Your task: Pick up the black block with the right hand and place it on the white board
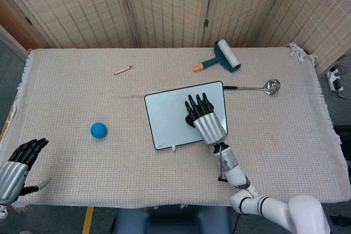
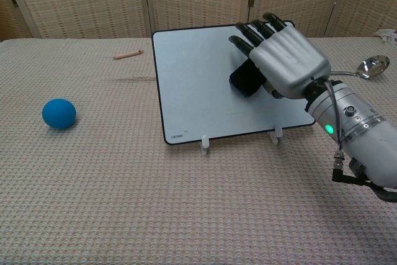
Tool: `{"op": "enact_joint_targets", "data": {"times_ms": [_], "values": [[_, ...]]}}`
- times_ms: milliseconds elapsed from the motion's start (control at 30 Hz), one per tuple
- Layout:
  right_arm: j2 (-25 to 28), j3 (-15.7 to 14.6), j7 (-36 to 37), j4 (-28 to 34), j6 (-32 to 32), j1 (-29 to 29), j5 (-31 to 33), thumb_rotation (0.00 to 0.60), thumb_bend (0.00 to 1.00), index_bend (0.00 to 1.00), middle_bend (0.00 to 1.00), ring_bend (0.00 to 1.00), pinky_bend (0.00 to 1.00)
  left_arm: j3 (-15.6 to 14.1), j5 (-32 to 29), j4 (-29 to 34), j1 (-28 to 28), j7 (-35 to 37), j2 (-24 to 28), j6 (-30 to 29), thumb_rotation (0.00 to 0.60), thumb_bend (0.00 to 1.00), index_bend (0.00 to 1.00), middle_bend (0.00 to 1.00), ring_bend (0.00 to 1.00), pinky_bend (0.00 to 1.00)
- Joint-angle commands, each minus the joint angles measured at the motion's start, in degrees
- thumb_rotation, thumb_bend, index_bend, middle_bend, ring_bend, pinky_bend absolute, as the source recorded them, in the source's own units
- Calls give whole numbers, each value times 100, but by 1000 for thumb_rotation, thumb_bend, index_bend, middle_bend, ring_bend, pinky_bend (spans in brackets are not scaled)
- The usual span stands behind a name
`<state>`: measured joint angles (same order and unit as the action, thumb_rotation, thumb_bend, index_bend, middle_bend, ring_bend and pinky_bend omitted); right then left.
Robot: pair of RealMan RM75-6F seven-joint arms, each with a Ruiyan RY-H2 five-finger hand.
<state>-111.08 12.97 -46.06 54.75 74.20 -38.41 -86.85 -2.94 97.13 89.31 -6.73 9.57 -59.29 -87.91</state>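
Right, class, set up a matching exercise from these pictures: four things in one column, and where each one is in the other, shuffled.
Things:
1. ball
2. block
3. spoon
4. pencil

Places:
A. just right of the board
B. under the right hand, on the board
C. far side of the table, left of the board
D. alone, left of the board

Pairs: 1-D, 2-B, 3-A, 4-C

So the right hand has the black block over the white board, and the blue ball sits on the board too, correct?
Not quite. The blue ball lies on the tablecloth, well left of the white board, as the head view shows. The right hand is open above the black block, which rests on the board.
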Motion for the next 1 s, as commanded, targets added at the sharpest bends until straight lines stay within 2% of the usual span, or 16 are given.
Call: {"op": "enact_joint_targets", "data": {"times_ms": [33, 133, 267, 333, 467, 567, 633, 767, 867, 1000], "values": [[227, -82, 57, 347, 117, 115, -28, 600, 381, 0, 0, 0, 0, 1, 0, 2, 3, -11, -3, -5, 600, 231, 36, 107, 101, 151], [581, -247, 88, 893, 335, 309, -155, 600, 381, 0, 0, 0, 0, 10, -9, 0, 9, -36, -11, -14, 600, 231, 36, 107, 101, 151], [1259, -561, 314, 2154, 724, 810, -235, 600, 381, 0, 0, 0, 0, 12, -23, 2, -7, -157, -46, 44, 600, 231, 36, 107, 101, 151], [1753, -794, 424, 2989, 904, 1152, -209, 600, 381, 0, 0, 0, 0, 9, -31, 18, -14, -263, -72, 81, 600, 230, 36, 107, 101, 151], [3061, -1407, 444, 4688, 1076, 1870, 112, 600, 381, 0, 0, 0, 0, 29, -71, 67, -2, -501, -133, 97, 600, 231, 36, 107, 101, 151], [3921, -1799, 452, 5401, 1146, 2273, 427, 600, 381, 0, 0, 0, 0, 39, -81, 107, 37, -659, -176, 43, 600, 231, 35, 106, 101, 151], [4337, -2000, 830, 5425, 1293, 2549, 484, 600, 382, 0, 0, 0, 0, 35, -30, 124, 71, -788, -217, -31, 600, 231, 33, 106, 101, 151], [4739, -2277, 2022, 4862, 1451, 3020, 483, 600, 381, 0, 0, 0, 0, 32, 22, 116, 114, -1020, -314, -101, 600, 231, 31, 106, 101, 151], [4847, -2308, 2800, 4469, 1511, 3218, 441, 600, 382, 0, 0, 0, 0, 38, -35, 115, 126, -1164, -367, -57, 600, 231, 30, 106, 101, 151], [5021, -2259, 3211, 4284, 1567, 3336, 303, 600, 381, 0, 0, 0, 0, 40, -12, 116, 124, -1380, -431, -36, 600, 230, 24, 107, 101, 151]]}}
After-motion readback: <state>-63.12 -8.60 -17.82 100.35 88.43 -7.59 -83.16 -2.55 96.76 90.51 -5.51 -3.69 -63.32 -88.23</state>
